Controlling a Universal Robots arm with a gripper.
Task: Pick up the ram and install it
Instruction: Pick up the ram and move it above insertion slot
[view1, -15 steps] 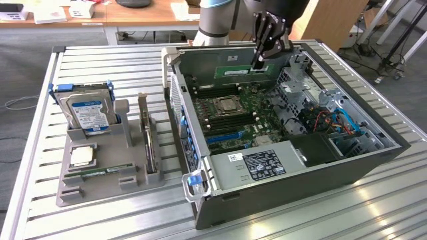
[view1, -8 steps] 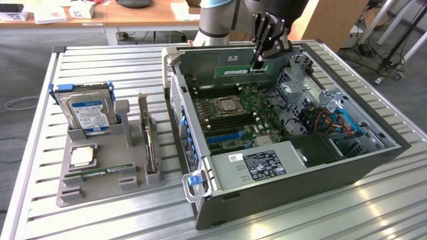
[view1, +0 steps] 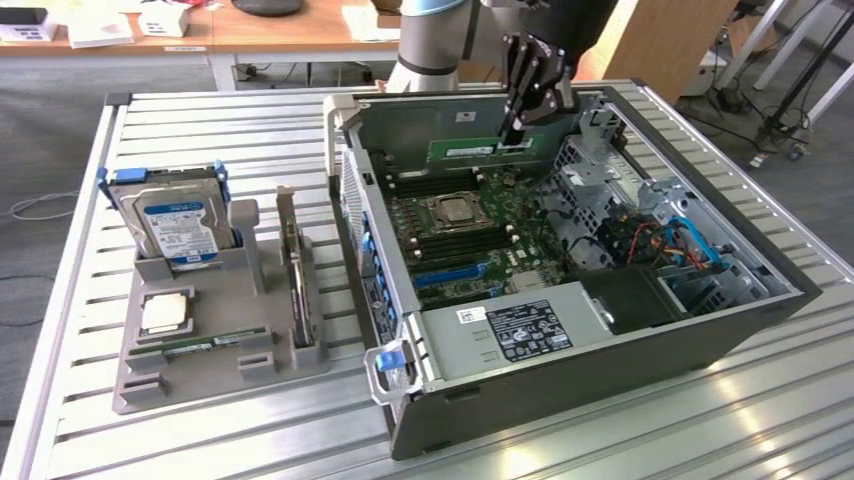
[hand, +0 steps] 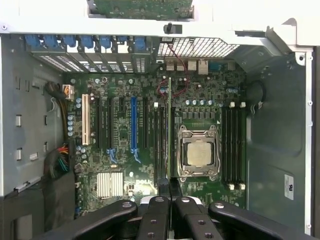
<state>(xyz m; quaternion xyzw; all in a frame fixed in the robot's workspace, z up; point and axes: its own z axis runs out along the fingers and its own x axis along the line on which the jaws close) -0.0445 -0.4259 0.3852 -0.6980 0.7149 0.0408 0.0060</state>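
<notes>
An office with wooden desks (view1: 267, 35) lies behind the ribbed silver metal worktop (view1: 200, 440), which carries the open grey tower computer case (view1: 601, 350). Over its green motherboard (hand: 125, 125), near the memory slots (hand: 232, 145), hangs the ram (view1: 467, 148), a thin green circuit-board stick: light, stiff, probably fragile, best gripped by its bare long edge. The black gripper (view1: 513, 132) has its fingers (hand: 163, 189) clamped on that upper edge.

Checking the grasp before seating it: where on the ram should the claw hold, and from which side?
The upper long edge, from above, squeezing the two flat faces. The ram is a thin board hanging on edge over the case, so this probably leaves its lower edge free for the slots. The claw grips it so, near its end at the exterior view's right.
</notes>
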